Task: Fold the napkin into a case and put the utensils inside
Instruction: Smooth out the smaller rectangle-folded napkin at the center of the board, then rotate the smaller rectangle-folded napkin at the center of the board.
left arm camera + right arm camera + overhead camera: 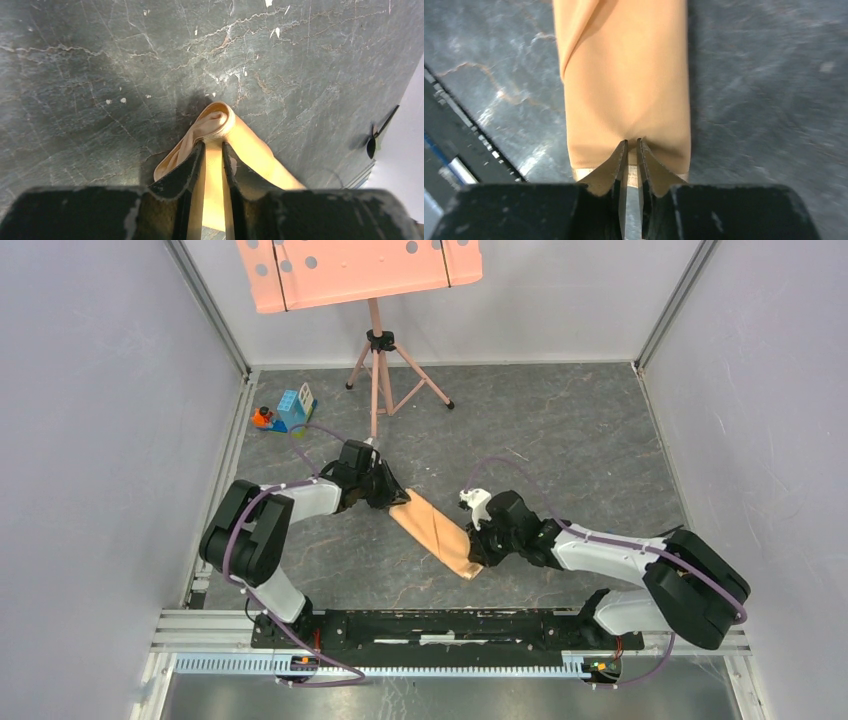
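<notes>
Pinches folded napkin [437,532] at both ends on tabletop [580,430] in front of stand [375,330]: left claw [395,498] clamps end nearer stand, right claw [474,558] clamps farther end.

**Left arm** [255,535] and **right arm** [640,562], identical in build. The left tool [388,492] and the right tool [476,548] are matt black. Each ends in two wedge-shaped fingers [185,172] whose edges are scuffed pale grey. Directly behind each tool sits a compact black wrist block, and the right one carries a small white bracket [476,502]. Further back from the tool, a glossy white link shell [312,500] runs between bulky, rounded black joint housings [700,595]. A thin purple cable [228,545] loops loosely along each arm. Farthest from the tools, both black bases stand on one long black mounting plate [440,628].
</notes>
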